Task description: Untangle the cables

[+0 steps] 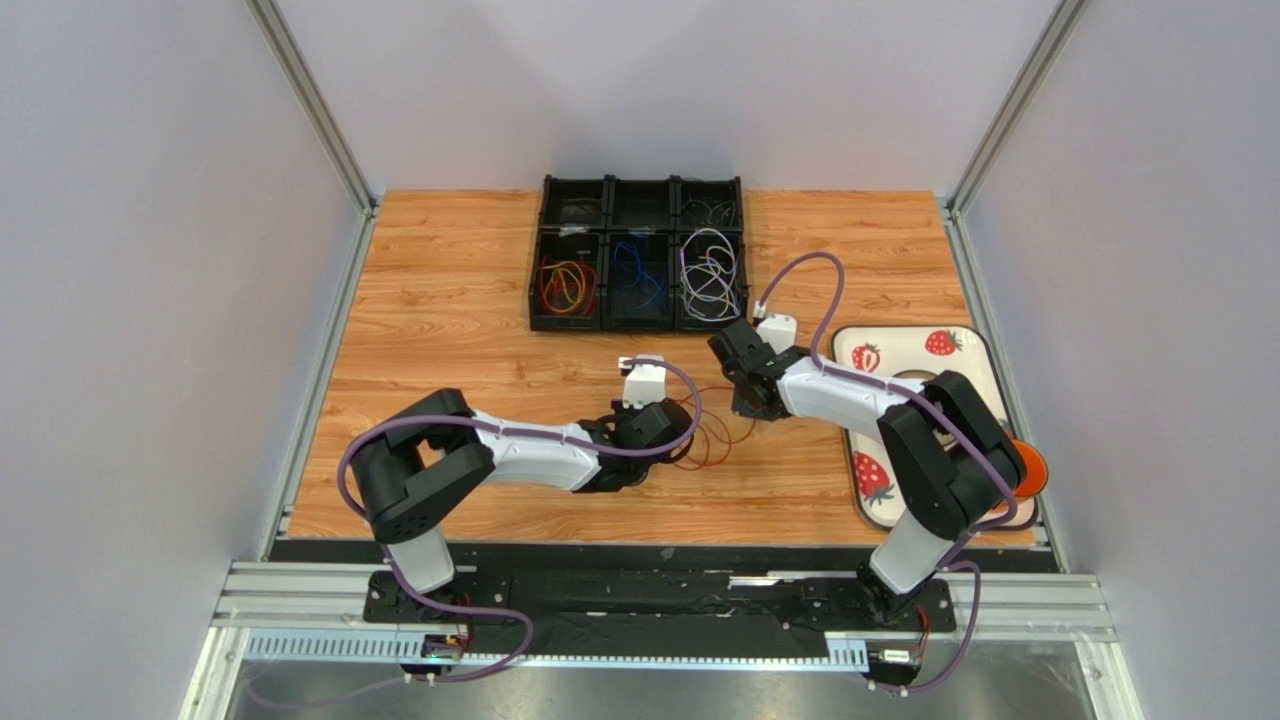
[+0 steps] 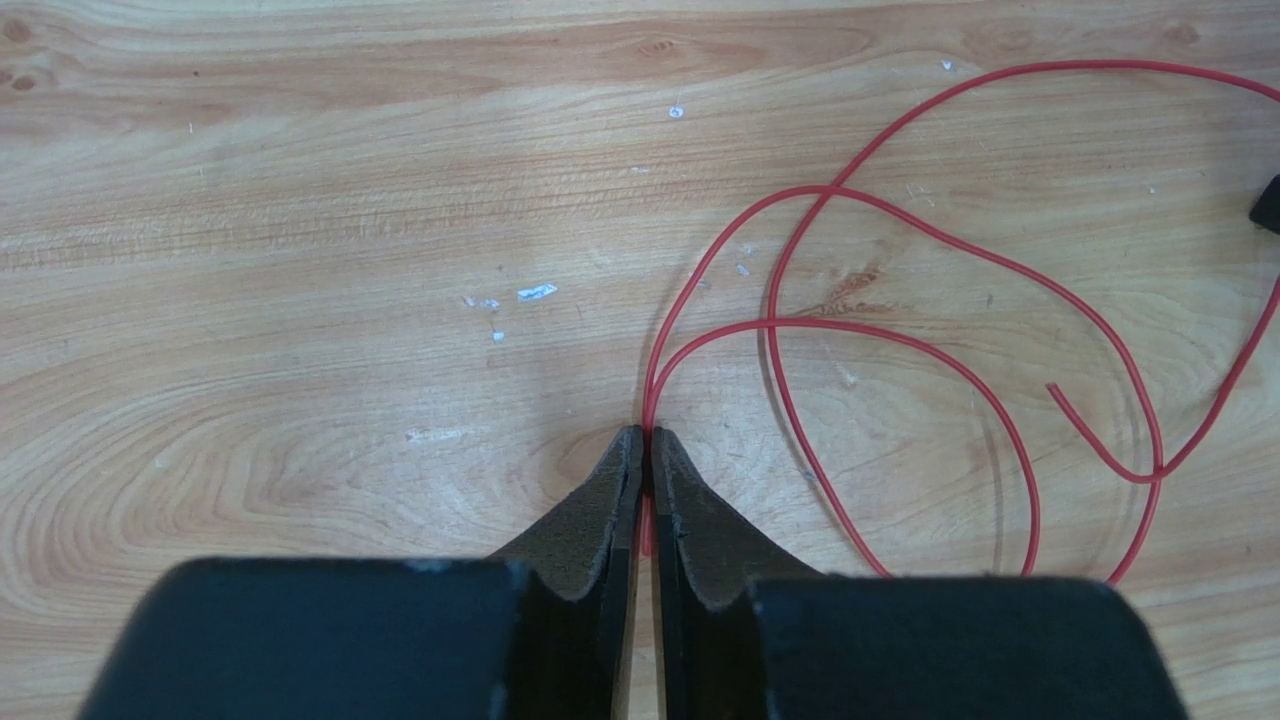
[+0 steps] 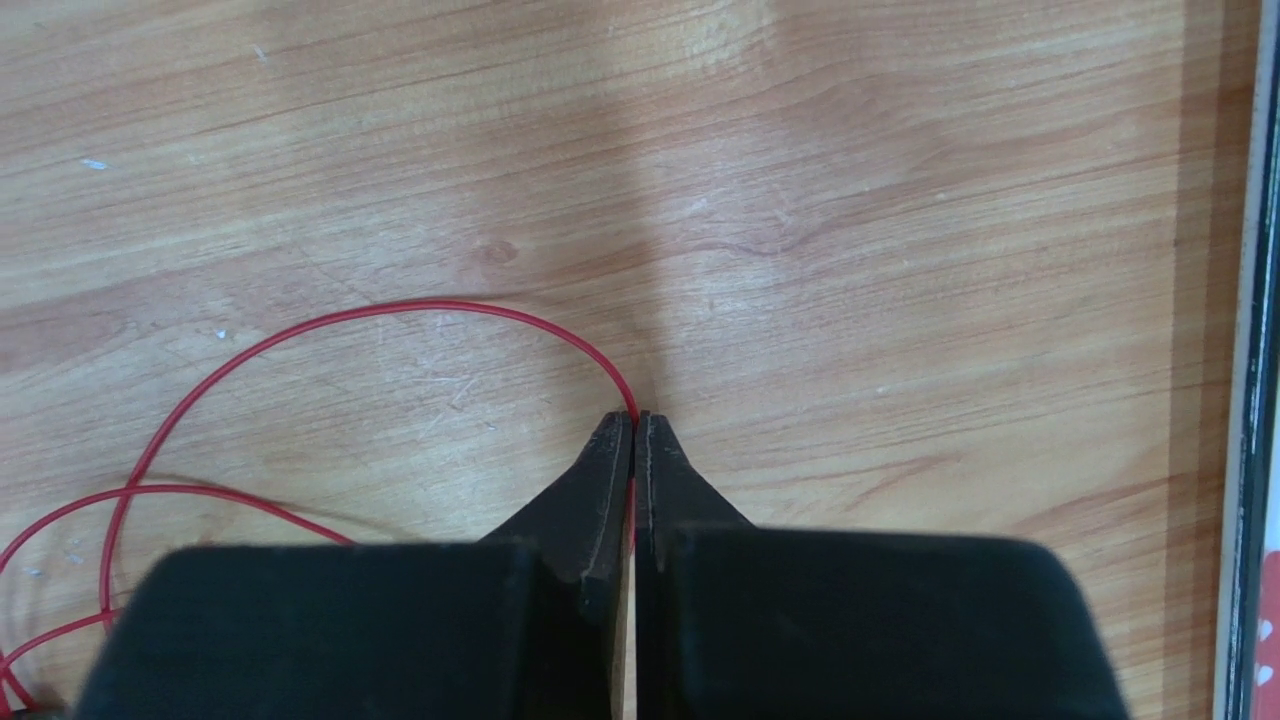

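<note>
The red cable [image 2: 769,323] lies in loose, crossing loops on the wooden counter [image 1: 451,270] between the two arms. The left end effector [image 2: 646,435] is pinched tight on one stretch of it, and the right end effector [image 3: 633,420] is nipped onto another. The wire looks featherlight, limp and slippery. Gripping it away from the crossings should let the loops pull open.

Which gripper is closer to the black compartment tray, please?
Right. The right gripper is just before the black compartment tray, by its right corner; the left gripper lies farther toward the near edge. Both pinch the red cable.
</note>
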`<state>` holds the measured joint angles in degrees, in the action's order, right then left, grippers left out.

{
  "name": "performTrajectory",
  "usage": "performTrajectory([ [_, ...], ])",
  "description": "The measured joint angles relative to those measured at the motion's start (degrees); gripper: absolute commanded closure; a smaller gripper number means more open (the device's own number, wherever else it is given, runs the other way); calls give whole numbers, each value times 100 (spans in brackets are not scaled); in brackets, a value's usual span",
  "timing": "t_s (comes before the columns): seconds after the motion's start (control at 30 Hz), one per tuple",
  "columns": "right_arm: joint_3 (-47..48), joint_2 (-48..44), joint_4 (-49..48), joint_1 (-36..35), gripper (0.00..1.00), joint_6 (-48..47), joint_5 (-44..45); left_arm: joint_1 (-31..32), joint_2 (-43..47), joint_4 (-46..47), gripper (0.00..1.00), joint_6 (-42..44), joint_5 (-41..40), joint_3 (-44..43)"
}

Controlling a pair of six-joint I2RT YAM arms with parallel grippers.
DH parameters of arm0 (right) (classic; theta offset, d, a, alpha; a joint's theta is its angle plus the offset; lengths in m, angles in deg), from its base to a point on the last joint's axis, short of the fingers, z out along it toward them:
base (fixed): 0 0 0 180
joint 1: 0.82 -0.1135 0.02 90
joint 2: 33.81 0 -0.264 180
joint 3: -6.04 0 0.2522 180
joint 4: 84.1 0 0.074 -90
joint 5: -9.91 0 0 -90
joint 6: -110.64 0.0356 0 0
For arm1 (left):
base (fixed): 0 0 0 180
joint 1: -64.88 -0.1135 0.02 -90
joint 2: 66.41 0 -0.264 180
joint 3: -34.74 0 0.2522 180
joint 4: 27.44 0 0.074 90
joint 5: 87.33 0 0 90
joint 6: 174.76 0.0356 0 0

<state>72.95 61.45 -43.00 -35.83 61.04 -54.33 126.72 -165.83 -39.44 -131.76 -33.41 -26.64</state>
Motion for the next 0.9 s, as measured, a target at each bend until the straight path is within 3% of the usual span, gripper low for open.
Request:
performTrajectory([
  [0.2,68,-492,151,15,100,-245,-22,2,446,-664,100,103,-85,7],
  [0.57,1878,-3270,767,664,100,-1003,389,0,3818,-2000,100,699,-769,61],
  [0.9,2813,-3875,1320,1458,100,-1434,686,-664,5906,-3298,100,1165,-1287,-90],
])
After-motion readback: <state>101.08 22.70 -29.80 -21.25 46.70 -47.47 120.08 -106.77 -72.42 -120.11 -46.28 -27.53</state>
